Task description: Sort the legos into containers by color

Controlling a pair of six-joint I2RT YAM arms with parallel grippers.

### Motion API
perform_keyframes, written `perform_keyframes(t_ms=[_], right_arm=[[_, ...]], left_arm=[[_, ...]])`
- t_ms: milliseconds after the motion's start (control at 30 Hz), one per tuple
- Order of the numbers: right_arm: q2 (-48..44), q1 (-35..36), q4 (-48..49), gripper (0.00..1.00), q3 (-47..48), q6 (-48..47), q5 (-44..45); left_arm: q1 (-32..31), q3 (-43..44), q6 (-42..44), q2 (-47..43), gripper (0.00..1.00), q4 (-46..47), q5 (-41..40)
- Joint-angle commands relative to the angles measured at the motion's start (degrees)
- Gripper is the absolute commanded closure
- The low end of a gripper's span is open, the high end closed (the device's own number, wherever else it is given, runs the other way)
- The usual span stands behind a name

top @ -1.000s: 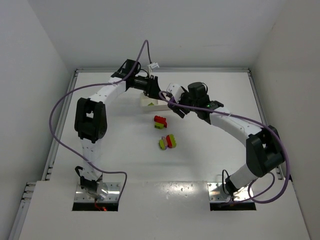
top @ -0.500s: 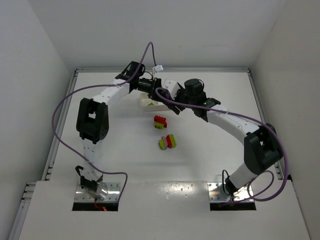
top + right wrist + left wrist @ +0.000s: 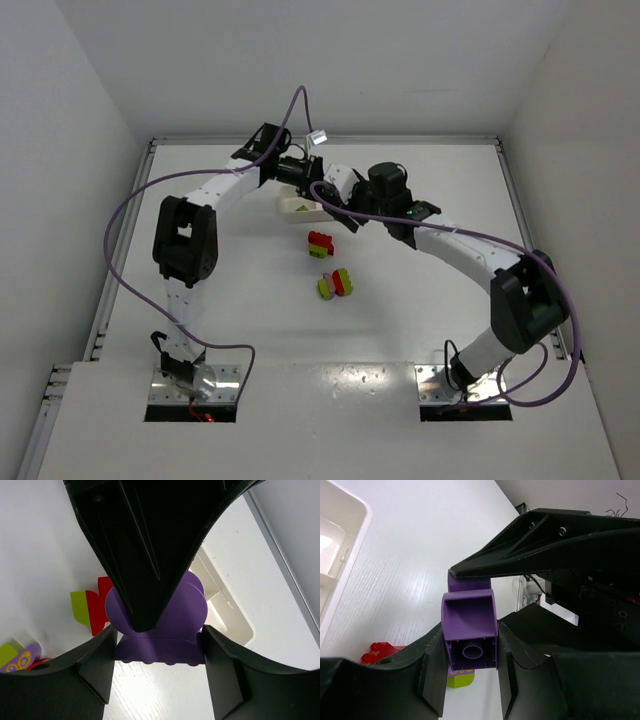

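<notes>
White counter (image 3: 250, 310), toward 12 o'clock: one purple lego (image 3: 469, 607) is pinched by the left tool (image 3: 469, 636) and the right tool (image 3: 159, 639) together.

purple brick (image 3: 469, 630) is looking like smooth moulded plastic, satin, edges catching a soft sheen. left gripper (image 3: 469, 652) and right gripper (image 3: 157, 647): fingers are reading as matt black plastic, faint ribbing showing on the long finger faces. counter (image 3: 420, 555) is showing a white laminate-like face with fine straight grain, semi-gloss, throwing pale reflections. tray (image 3: 355, 535) is looking like glossy white plastic, rounded rim glaring. red brick (image 3: 377, 652) and lime brick (image 3: 460, 679) are shining like glossy plastic. cable (image 3: 120, 215) is showing a smooth purple sheath. base plates (image 3: 225, 380) are glinting like bare metal. arm shells (image 3: 215, 185) are looking like smooth white plastic, black joints (image 3: 180, 240) matt.
</notes>
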Motion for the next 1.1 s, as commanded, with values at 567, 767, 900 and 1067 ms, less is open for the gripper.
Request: perform_keyframes(t_ms=[567,767,900,1067], right_arm=[[-1.6,-7.1,-2.3,1.00,-2.4,3.2,1.3],[2.1,-7.7,-3.2,1.00,4.9,12.1,-0.5],[5.1,-8.8,-4.8,1.00,10.4,18.3,-2.9],[8.3,-9.9,-4.8,1.00,14.8,23.9,-3.4]], left_arm=[[3.7,8.4,-2.1,3.8,0.70,8.3,-13.9],[1.1,10.4,-1.2,6.7,0.58,7.1,-28.4],[0.0,12.2,0.0,9.1,0.57,6.4,-33.7],[-1.7,15.8,1.9,12.6,0.51,5.2,-36.6]])
